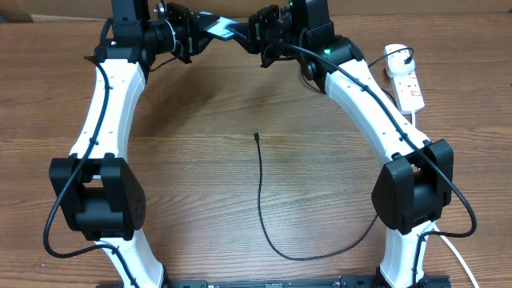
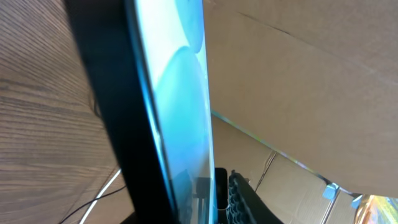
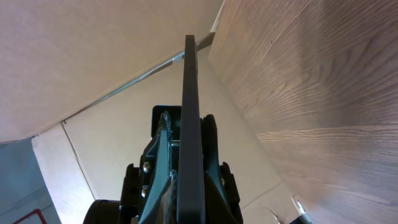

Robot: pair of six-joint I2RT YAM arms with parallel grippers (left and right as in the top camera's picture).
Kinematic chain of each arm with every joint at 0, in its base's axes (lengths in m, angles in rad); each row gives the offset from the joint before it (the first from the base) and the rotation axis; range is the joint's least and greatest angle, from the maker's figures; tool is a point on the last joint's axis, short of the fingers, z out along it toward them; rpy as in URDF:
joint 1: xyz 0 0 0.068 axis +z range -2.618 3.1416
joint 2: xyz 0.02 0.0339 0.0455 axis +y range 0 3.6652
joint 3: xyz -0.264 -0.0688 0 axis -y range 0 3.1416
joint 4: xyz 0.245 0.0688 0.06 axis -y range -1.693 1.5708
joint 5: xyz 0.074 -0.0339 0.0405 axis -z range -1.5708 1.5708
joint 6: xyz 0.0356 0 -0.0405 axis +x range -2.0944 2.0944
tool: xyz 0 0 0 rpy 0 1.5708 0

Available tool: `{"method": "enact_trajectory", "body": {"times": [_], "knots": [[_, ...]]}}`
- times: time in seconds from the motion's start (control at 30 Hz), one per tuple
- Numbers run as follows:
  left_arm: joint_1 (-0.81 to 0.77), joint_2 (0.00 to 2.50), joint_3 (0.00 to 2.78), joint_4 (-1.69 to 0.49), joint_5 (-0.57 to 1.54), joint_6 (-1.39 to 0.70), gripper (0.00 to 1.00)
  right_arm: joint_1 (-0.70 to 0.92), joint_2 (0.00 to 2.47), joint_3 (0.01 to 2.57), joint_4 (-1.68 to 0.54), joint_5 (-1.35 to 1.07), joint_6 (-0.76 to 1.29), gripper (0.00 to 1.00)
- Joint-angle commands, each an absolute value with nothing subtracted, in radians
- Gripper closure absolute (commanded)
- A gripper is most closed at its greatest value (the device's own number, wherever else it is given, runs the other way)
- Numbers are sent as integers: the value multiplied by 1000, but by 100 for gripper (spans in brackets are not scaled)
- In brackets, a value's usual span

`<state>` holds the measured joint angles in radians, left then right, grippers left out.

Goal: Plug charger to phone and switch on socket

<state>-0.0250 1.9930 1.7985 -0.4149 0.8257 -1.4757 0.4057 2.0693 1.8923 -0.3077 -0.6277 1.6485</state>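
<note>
While the right arm's jaws pinched the phone (image 1: 222,30) at the counter's (image 1: 200,120) far edge, your charger (image 1: 260,192) lay unplugged mid-counter. The socket (image 1: 406,80) near the far-right corner seemingly awaited switching.

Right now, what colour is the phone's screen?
Light blue. The left wrist view shows the phone best.

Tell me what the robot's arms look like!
The left arm and right arm have smooth, curved white shells with chunky black joint blocks. Thin black cables loop along them. The wrists and jaws are black, and the right arm has a tiny green light.
</note>
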Motion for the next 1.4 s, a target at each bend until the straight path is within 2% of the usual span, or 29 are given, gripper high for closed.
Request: {"method": "enact_trajectory", "body": {"times": [0.0, 0.17, 0.37, 0.57, 0.8, 0.9, 1.13, 1.37], "knots": [[-27, 1957, 1803, -414, 831, -1489, 77, 411, 2036, 1912, -293, -649, 1641, 97], [-27, 1957, 1803, -414, 831, -1490, 77, 422, 2036, 1912, -293, -648, 1642, 96], [-27, 1957, 1803, -414, 831, -1489, 83, 424, 2036, 1912, -293, -649, 1641, 96], [-27, 1957, 1803, -414, 831, -1489, 85, 424, 2036, 1912, -294, -656, 1641, 95], [-27, 1957, 1803, -414, 831, -1489, 86, 424, 2036, 1912, -301, -678, 1641, 84], [-27, 1957, 1803, -414, 833, -1489, 87, 424, 2036, 1912, -301, -683, 1641, 69], [-27, 1957, 1803, -414, 838, -1489, 96, 424, 2036, 1912, -300, -694, 1625, 69], [-27, 1957, 1803, -414, 837, -1480, 96, 424, 2036, 1912, -301, -702, 1586, 67]]}}
